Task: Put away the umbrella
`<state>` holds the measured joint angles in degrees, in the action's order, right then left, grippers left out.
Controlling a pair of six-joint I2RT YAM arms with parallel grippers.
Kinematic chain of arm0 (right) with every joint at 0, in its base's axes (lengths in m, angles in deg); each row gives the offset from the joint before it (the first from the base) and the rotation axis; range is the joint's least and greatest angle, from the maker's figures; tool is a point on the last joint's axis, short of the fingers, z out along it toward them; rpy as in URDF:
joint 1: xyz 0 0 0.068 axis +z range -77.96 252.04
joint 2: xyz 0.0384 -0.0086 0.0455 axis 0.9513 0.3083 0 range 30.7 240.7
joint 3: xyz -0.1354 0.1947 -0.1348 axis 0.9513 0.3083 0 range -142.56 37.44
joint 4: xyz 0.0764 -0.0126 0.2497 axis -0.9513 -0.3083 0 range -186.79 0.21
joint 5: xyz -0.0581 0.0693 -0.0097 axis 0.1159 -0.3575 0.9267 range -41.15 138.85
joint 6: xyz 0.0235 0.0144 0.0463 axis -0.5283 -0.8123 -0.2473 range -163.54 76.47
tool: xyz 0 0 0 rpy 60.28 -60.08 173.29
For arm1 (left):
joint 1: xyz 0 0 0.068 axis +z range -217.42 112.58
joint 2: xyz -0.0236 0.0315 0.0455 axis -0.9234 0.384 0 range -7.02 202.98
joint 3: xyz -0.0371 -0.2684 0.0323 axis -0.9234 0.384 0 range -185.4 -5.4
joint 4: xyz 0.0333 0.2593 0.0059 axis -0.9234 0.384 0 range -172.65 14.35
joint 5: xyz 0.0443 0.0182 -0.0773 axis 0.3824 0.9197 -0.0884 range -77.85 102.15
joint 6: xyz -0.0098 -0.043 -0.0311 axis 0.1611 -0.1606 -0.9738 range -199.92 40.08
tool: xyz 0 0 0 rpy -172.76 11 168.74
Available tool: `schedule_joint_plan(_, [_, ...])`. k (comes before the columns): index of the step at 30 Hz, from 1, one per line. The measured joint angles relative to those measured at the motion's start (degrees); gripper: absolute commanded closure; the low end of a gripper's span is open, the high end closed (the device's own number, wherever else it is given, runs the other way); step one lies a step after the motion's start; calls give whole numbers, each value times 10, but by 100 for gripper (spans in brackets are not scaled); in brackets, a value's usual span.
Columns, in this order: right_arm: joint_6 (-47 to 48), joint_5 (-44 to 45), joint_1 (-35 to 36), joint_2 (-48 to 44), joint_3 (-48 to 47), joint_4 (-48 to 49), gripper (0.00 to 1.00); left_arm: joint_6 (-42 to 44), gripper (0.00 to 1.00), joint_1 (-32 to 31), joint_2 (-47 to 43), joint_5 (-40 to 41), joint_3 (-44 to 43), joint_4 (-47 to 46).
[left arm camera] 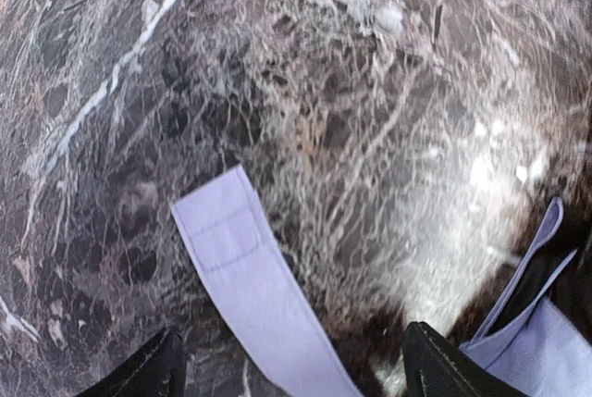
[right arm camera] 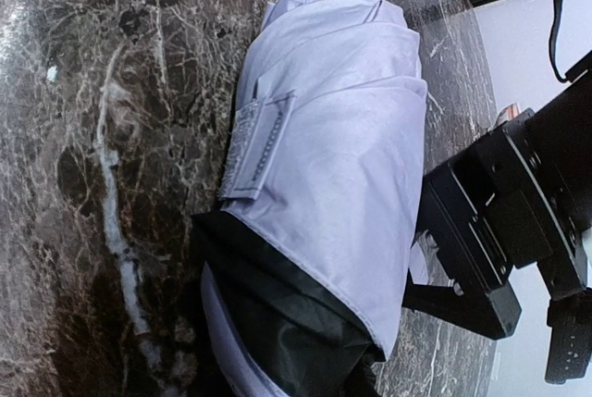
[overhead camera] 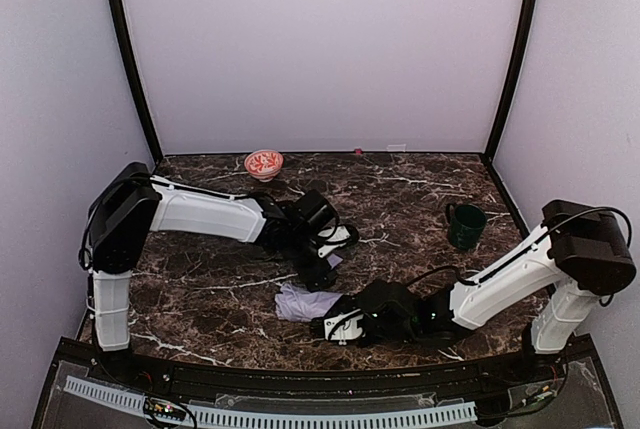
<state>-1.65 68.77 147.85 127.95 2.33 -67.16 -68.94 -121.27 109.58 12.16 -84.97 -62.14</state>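
— Where's the umbrella (overhead camera: 303, 302)?

— Folded into a loose bundle on the table (overhead camera: 400, 189), at the near middle, between the two arms. The fabric is gathered, but the strap (left arm camera: 250, 277) lies slack on the marble, not pressed onto the fastening patch (right arm camera: 259, 147).

— What's left?

— I'd judge wrapping the strap round and securing it.

— The arms?

— Both reach low and inward. The left gripper (left arm camera: 294, 353) hovers with its fingers apart, straddling the strap. The right gripper (overhead camera: 335, 327) sits at the bundle's near-right end; whether it's clamped, I cannot tell.

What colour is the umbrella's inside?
Black lining on the pale lavender folding umbrella; best in right wrist view.
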Motion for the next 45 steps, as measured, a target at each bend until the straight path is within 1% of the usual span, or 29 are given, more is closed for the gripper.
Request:
schedule_joint_plan(3, [0, 0, 0, -1, -7, -15, 100, -15, 20, 0, 16, -5, -20, 7])
schedule_joint_plan(7, [0, 1, 1, -2, -12, -26, 100, -32, 20, 2, 34, -12, -41, 26])
schedule_joint_plan(12, [0, 1, 1, -2, -13, -30, 100, -46, 20, 14, 35, -21, -43, 32])
schedule_joint_plan(20, [0, 5, 2, -2, -14, -32, 100, -63, 19, 71, 33, -65, -34, 1])
schedule_joint_plan(26, [0, 5, 2, -2, -14, -32, 100, -70, 19, 67, 33, -91, -33, -2])
schedule_joint_plan(27, [1, 6, 2, -2, -14, -32, 100, -70, 20, 66, 33, -91, -33, -2])
schedule_joint_plan(28, [1, 6, 2, -2, -14, -32, 100, -70, 23, 65, 33, -92, -33, -2])
schedule_joint_plan(29, [2, 6, 2, -2, -14, -31, 100, -69, 29, 64, 33, -92, -33, -2])
schedule_joint_plan(30, [3, 7, 2, -1, -14, -31, 100, -68, 38, 63, 33, -92, -33, -1])
schedule_joint_plan(32, [5, 9, 3, 0, -14, -31, 100, -69, 66, 59, 33, -91, -33, 3])
schedule_joint_plan(33, [5, 10, 3, 0, -14, -31, 100, -68, 78, 56, 33, -92, -33, 8])
schedule_joint_plan(34, [6, 10, 3, 0, -14, -30, 100, -69, 95, 55, 33, -91, -34, 10])
schedule_joint_plan(35, [6, 10, 3, 0, -15, -30, 100, -66, 100, 53, 33, -91, -34, 16])
schedule_joint_plan(42, [7, 9, 3, -1, -15, -31, 100, -59, 100, 50, 31, -95, -34, 27])
schedule_joint_plan(45, [5, 4, 2, -3, -17, -39, 100, -40, 100, 50, 6, -116, 3, 1])
